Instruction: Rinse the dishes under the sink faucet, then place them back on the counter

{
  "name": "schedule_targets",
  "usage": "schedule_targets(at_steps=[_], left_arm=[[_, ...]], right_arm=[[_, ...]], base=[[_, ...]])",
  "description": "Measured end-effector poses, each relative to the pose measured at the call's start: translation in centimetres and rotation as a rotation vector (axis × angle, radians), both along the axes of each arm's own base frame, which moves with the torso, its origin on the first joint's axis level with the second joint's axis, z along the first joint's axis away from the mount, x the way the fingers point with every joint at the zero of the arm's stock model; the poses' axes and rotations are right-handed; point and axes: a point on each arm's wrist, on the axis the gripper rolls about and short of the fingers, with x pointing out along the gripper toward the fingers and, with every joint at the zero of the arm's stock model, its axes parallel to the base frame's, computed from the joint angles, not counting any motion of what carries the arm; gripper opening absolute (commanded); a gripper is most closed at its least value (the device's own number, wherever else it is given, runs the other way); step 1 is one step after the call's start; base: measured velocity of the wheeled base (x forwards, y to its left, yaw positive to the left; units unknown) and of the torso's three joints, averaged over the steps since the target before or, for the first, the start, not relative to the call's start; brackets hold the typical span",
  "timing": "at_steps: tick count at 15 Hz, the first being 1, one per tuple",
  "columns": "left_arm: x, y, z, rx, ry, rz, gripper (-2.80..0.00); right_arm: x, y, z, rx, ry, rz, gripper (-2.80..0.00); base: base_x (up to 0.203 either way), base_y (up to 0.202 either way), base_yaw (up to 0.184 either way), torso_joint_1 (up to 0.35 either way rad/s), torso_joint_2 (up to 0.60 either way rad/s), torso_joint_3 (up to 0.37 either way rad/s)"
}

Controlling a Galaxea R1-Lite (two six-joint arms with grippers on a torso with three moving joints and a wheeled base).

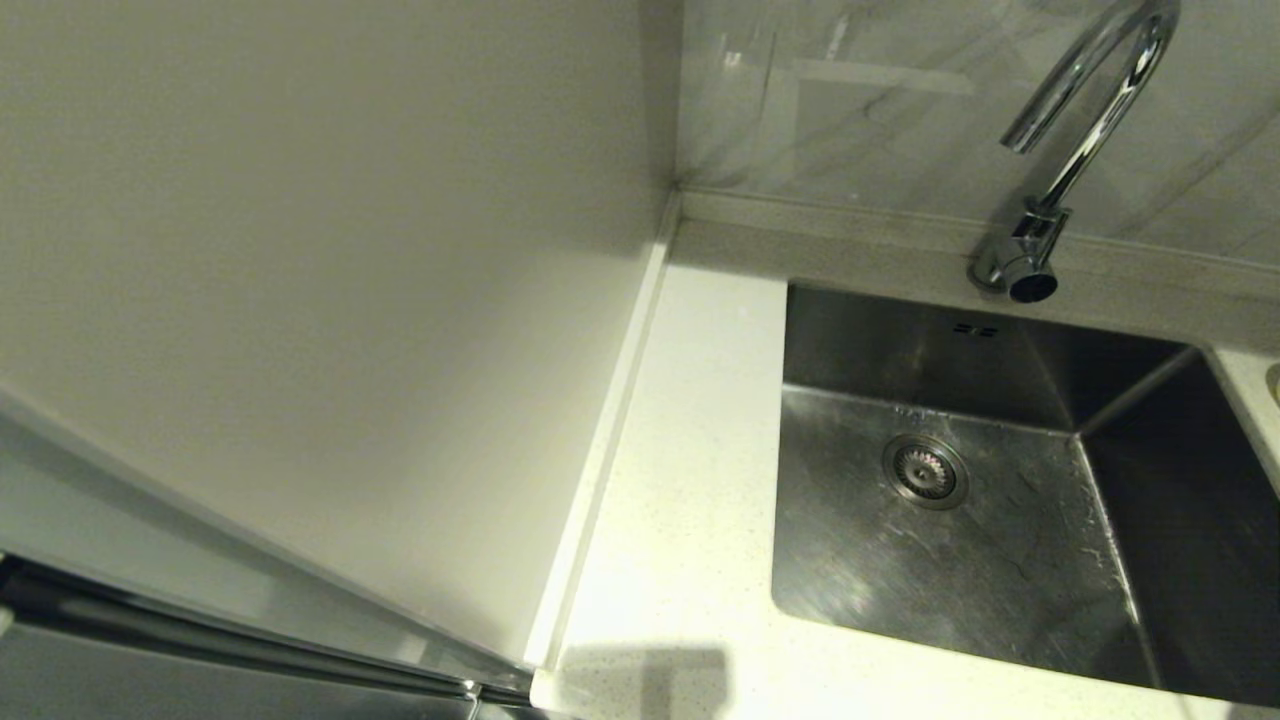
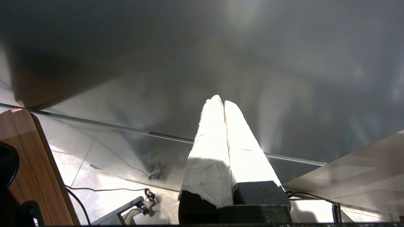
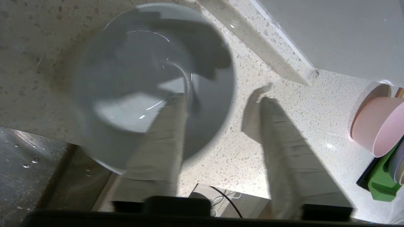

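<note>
A pale grey-blue dish (image 3: 142,78) rests on the speckled counter (image 3: 240,151) beside the sink's edge (image 3: 19,164). My right gripper (image 3: 222,96) is open above it. One finger lies over the dish's inside, while the other hangs over bare counter, apart from the rim. The head view shows the steel sink (image 1: 960,560) with its drain (image 1: 925,470) and nothing in it, the chrome faucet (image 1: 1085,130) and the counter (image 1: 690,450). Neither arm shows there. My left gripper (image 2: 222,101) is shut on nothing, parked low in front of a grey cabinet face.
A pink cup (image 3: 378,126) stands upright beside a green object (image 3: 382,186) further along the counter. A plain pale side panel (image 1: 300,250) rises left of the counter strip. The raised back edge (image 3: 271,47) runs behind the dish.
</note>
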Motion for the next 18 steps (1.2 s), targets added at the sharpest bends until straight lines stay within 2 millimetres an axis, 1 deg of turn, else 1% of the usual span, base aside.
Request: schedule_targets(at_steps=[3, 5, 6, 8, 9, 11, 14, 16, 17, 18], left_arm=[[0.0, 0.0, 0.0, 0.0, 0.0, 0.0, -2.8], [0.0, 0.0, 0.0, 0.0, 0.0, 0.0, -2.8], [0.0, 0.0, 0.0, 0.0, 0.0, 0.0, -2.8], [0.0, 0.0, 0.0, 0.001, 0.0, 0.0, -2.8], [0.0, 0.0, 0.0, 0.0, 0.0, 0.0, -2.8], [0.0, 0.0, 0.0, 0.0, 0.0, 0.0, -2.8], [0.0, 0.0, 0.0, 0.0, 0.0, 0.0, -2.8], [0.0, 0.0, 0.0, 0.0, 0.0, 0.0, -2.8], [0.0, 0.0, 0.0, 0.0, 0.0, 0.0, -2.8], [0.0, 0.0, 0.0, 0.0, 0.0, 0.0, -2.8]], right_arm=[[-0.1, 0.2, 0.5, -0.016, -0.011, -0.005, 0.0], [-0.2, 0.8, 1.2, -0.035, -0.025, 0.006, 0.0], [-0.2, 1.3, 1.6, -0.044, -0.043, 0.027, 0.0], [0.2, 2.8, 2.9, -0.067, -0.087, 0.127, 0.0], [0.5, 3.9, 3.7, -0.087, -0.102, 0.209, 0.0], [1.8, 6.6, 5.2, -0.132, -0.132, 0.395, 0.0], [4.2, 11.4, 7.3, -0.189, -0.184, 0.645, 0.0], [4.8, 14.6, 8.2, -0.188, -0.207, 0.791, 0.0], [4.8, 15.9, 8.6, -0.185, -0.213, 0.848, -2.8], [4.6, 16.9, 8.9, -0.186, -0.218, 0.891, -2.8]], base=[[0.0, 0.0, 0.0, 0.0, 0.0, 0.0], [0.0, 0.0, 0.0, 0.0, 0.0, 0.0], [0.0, 0.0, 0.0, 0.0, 0.0, 0.0], [0.0, 0.0, 0.0, 0.0, 0.0, 0.0], [0.0, 0.0, 0.0, 0.0, 0.0, 0.0], [0.0, 0.0, 0.0, 0.0, 0.0, 0.0], [0.0, 0.0, 0.0, 0.0, 0.0, 0.0], [0.0, 0.0, 0.0, 0.0, 0.0, 0.0], [0.0, 0.0, 0.0, 0.0, 0.0, 0.0], [0.0, 0.0, 0.0, 0.0, 0.0, 0.0]])
